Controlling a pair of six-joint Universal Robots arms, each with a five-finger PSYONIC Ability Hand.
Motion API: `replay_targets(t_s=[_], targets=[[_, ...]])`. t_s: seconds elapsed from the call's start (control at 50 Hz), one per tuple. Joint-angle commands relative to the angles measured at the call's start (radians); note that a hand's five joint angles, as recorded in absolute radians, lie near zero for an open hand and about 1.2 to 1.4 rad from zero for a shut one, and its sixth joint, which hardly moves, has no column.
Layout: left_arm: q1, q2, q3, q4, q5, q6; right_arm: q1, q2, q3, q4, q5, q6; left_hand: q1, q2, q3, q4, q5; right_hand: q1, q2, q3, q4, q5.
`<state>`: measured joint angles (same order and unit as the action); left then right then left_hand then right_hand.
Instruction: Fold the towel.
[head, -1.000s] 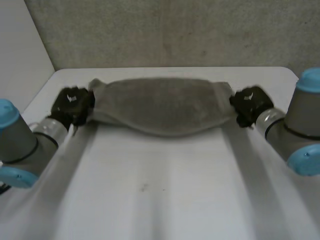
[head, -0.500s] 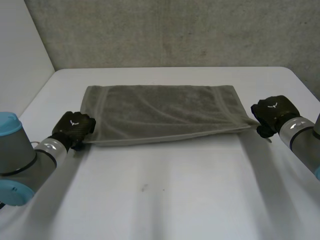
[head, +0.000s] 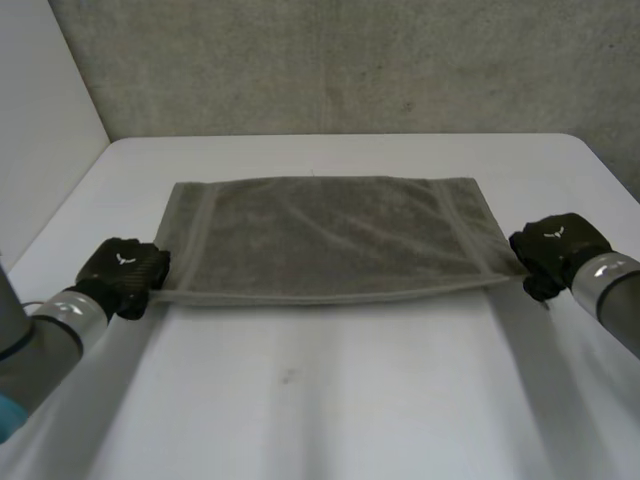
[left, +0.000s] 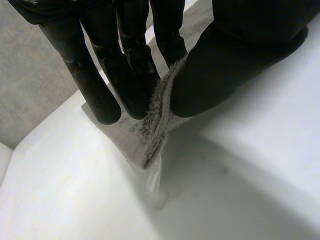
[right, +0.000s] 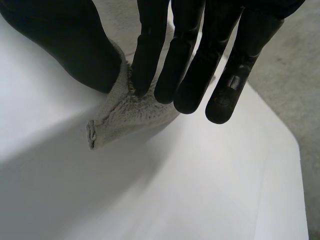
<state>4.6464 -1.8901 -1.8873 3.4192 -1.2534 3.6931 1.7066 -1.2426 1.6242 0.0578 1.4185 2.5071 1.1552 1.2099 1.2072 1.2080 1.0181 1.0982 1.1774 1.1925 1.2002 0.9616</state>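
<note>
A grey towel lies stretched flat across the white table, folded double with its near edge slightly raised. My left hand is at the towel's near left corner. In the left wrist view its fingers and thumb pinch the towel's corner between them. My right hand is at the near right corner. In the right wrist view its fingers and thumb pinch that corner, which hangs just above the table.
A grey wall stands behind the table's far edge. A pale wall runs along the table's left side. Bare white tabletop lies between the towel and the near edge.
Both hands have pulled the towel's near corners toward me and lowered them. The towel has gone from a sagging, lifted bundle to a flat spread rectangle.
</note>
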Motion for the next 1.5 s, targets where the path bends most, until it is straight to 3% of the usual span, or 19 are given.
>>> replay_targets(t_s=[0.02, 0.1, 0.24, 0.28, 0.34, 0.38, 0.54, 0.7, 0.88, 0.9, 0.92, 0.94, 0.96, 1.0, 1.02, 1.1, 1.26, 1.36, 1.5], targets=[[0.077, 0.259, -0.062, -0.388, 0.008, 0.019, -0.104, -0.221, 0.097, 0.297, -0.024, -0.232, 0.241, 0.186, 0.189, 0.188, 0.204, 0.298, 0.219, 0.204, 0.196, 0.26], [0.094, 0.37, -0.062, -0.532, 0.034, 0.059, -0.157, -0.337, 0.112, 0.466, -0.067, -0.402, 0.241, 0.186, 0.189, 0.188, 0.204, 0.298, 0.219, 0.204, 0.196, 0.26], [0.106, 0.384, -0.039, -0.443, 0.114, 0.062, -0.176, -0.317, 0.048, 0.439, -0.147, -0.383, 0.241, 0.186, 0.189, 0.188, 0.204, 0.298, 0.219, 0.204, 0.196, 0.26], [0.098, 0.304, -0.004, -0.317, 0.114, 0.051, -0.165, -0.179, -0.003, 0.363, -0.153, -0.312, 0.241, 0.186, 0.189, 0.188, 0.204, 0.298, 0.219, 0.204, 0.196, 0.26], [0.077, 0.23, 0.024, -0.244, 0.104, 0.054, -0.156, -0.107, -0.047, 0.32, -0.144, -0.28, 0.241, 0.186, 0.189, 0.188, 0.204, 0.298, 0.219, 0.204, 0.196, 0.26], [0.016, 0.093, 0.107, -0.143, 0.077, 0.053, -0.109, 0.004, -0.143, 0.26, -0.109, -0.229, 0.241, 0.186, 0.189, 0.188, 0.204, 0.298, 0.219, 0.204, 0.196, 0.26], [-0.055, -0.237, 0.377, -0.048, -0.058, 0.048, 0.031, 0.305, -0.423, 0.122, 0.049, -0.173, 0.241, 0.186, 0.189, 0.188, 0.204, 0.298, 0.219, 0.204, 0.196, 0.26], [-0.087, -0.426, 0.566, 0.07, -0.07, 0.038, 0.068, 0.454, -0.537, -0.172, 0.082, -0.139, 0.241, 0.186, 0.189, 0.188, 0.204, 0.298, 0.219, 0.204, 0.196, 0.26], [-0.109, -0.534, 0.677, 0.14, -0.09, 0.03, 0.073, 0.572, -0.633, -0.246, 0.111, -0.146, 0.241, 0.186, 0.189, 0.188, 0.204, 0.298, 0.219, 0.204, 0.196, 0.26], [-0.113, -0.538, 0.677, 0.143, -0.09, 0.03, 0.073, 0.584, -0.644, -0.248, 0.105, -0.145, 0.241, 0.186, 0.189, 0.188, 0.204, 0.183, 0.104, 0.089, 0.081, 0.145], [-0.118, -0.538, 0.672, 0.144, -0.09, 0.03, 0.074, 0.588, -0.649, -0.25, 0.103, -0.145, -0.186, -0.24, -0.238, -0.239, -0.223, -0.699, -0.778, -0.793, -0.801, -0.737], [-0.118, -0.538, 0.672, 0.144, -0.09, 0.03, 0.074, 0.588, -0.649, -0.25, 0.103, -0.145, -0.19, -0.245, -0.242, -0.243, -0.227, -0.708, -0.787, -0.802, -0.81, -0.746], [-0.126, -0.535, 0.665, 0.144, -0.09, 0.031, 0.077, 0.589, -0.649, -0.25, 0.106, -0.143, -0.981, -1.035, -1.033, -1.034, -1.018, -0.924, -1.003, -1.018, -1.026, -0.962], [-0.141, -0.528, 0.648, 0.147, -0.087, 0.031, 0.087, 0.583, -0.644, -0.253, 0.108, -0.133, -0.859, -0.913, -0.911, -0.912, -0.896, -0.924, -1.003, -1.018, -1.026, -0.962], [-0.152, -0.511, 0.628, 0.15, -0.086, 0.028, 0.094, 0.568, -0.636, -0.254, 0.106, -0.13, -0.981, -1.035, -1.033, -1.034, -1.018, -0.924, -1.003, -1.018, -1.026, -0.962], [-0.155, -0.449, 0.576, 0.161, -0.087, 0.025, 0.096, 0.491, -0.596, -0.254, 0.108, -0.117, -0.981, -1.035, -1.033, -1.034, -1.018, -0.924, -1.003, -1.018, -1.026, -0.962], [-0.152, -0.181, 0.346, 0.156, -0.086, -0.008, 0.08, 0.198, -0.346, -0.237, 0.082, 0.032, -0.981, -1.035, -1.033, -1.034, -1.018, -0.924, -1.003, -1.018, -1.026, -0.962], [-0.141, -0.023, 0.18, 0.161, -0.075, -0.071, 0.01, 0.045, -0.117, -0.182, 0.005, 0.116, -0.981, -1.035, -1.033, -1.034, -1.018, -0.924, -1.003, -1.018, -1.026, -0.962], [-0.123, 0.075, 0.034, 0.156, -0.077, -0.148, -0.105, 0.02, 0.054, -0.142, -0.11, 0.111, -0.981, -1.035, -1.033, -1.034, -1.018, -0.755, -0.835, -0.85, -0.857, -0.793]])
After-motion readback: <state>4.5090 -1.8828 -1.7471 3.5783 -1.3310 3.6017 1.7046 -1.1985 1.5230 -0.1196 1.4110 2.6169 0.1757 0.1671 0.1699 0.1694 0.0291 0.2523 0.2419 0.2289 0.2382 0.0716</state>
